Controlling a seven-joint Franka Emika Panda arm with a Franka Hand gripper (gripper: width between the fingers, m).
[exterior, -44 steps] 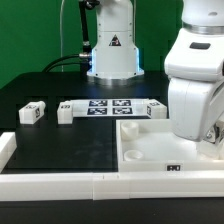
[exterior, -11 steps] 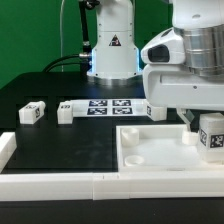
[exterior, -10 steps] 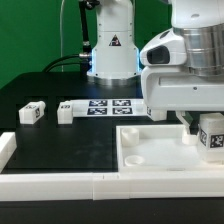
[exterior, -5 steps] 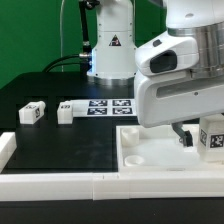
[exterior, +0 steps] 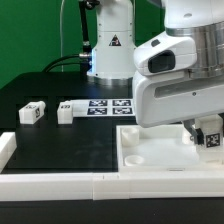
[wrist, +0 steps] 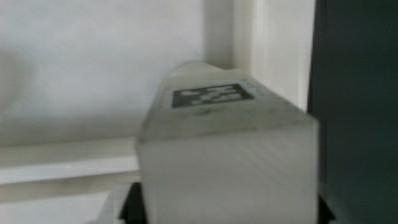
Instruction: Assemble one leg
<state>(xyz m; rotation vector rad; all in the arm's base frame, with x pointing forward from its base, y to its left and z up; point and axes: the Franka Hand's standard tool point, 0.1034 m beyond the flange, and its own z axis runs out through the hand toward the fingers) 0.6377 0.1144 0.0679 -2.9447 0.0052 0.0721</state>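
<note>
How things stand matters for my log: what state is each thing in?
Gripper: shut on a leg.
Held leg: gripped over the panel, near its rim; contact unclear.
Loose legs: resting on the table, apart.
Panel: flat, rim up.
Marker board: flat on the table.

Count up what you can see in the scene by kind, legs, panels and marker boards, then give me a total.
legs: 3
white panel: 1
marker board: 1
Total: 5
</note>
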